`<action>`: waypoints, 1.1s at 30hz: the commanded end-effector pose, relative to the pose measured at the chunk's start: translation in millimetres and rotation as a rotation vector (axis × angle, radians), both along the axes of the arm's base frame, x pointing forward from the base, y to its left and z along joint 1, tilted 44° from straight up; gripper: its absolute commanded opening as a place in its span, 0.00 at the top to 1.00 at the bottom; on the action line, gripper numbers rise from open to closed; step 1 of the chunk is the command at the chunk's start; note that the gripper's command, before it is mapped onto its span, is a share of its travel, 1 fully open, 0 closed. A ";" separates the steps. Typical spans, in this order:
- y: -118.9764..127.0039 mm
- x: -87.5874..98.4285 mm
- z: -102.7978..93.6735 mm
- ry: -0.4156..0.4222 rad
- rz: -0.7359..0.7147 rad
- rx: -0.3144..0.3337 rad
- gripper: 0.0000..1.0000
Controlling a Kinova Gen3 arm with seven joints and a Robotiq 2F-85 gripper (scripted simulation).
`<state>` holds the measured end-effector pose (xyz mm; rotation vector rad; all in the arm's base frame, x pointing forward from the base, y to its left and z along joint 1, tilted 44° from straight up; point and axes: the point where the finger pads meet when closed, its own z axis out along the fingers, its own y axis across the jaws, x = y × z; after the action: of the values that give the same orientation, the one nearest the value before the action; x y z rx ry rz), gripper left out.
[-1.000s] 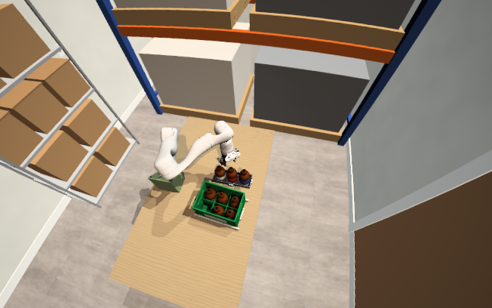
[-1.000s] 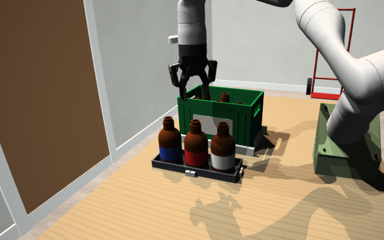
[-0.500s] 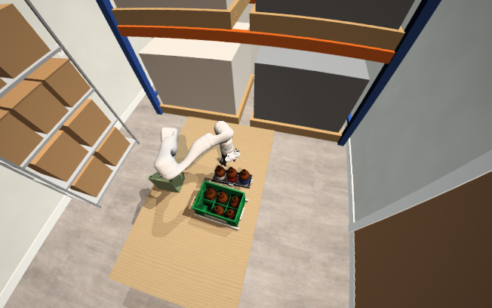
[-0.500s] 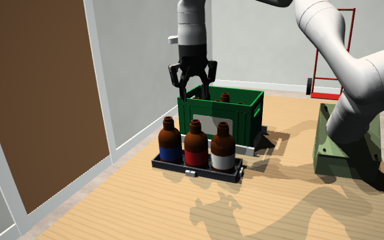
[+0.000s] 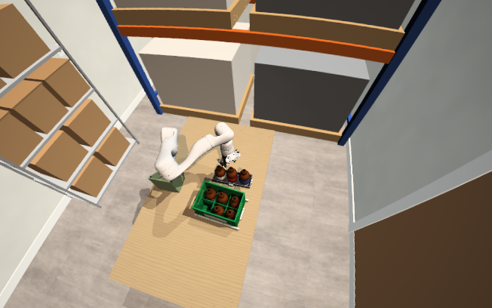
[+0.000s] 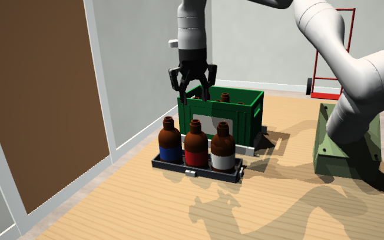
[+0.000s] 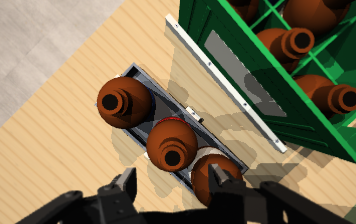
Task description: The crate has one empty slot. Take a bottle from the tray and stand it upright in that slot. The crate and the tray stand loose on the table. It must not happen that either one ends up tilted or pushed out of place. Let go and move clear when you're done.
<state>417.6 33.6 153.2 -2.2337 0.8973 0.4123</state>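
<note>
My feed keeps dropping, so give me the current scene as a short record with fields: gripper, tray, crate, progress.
gripper: the gripper is open, holds nothing, points down above the tray
tray: the dark tray holds three upright brown bottles: blue band, red band, white band
crate: the green crate stands behind the tray, five bottles inside, one corner slot empty
wrist view: the white-banded bottle lies partly under one finger
progress: no bottle lifted yet
</note>
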 end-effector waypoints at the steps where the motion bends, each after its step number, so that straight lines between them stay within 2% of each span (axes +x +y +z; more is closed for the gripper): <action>1: 2.3 -0.5 -2.2 0.000 0.001 0.001 0.36; 33: 23.2 -1.1 -24.1 0.000 0.001 0.001 0.36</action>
<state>416.5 56.8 129.0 -2.2340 0.8954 0.4143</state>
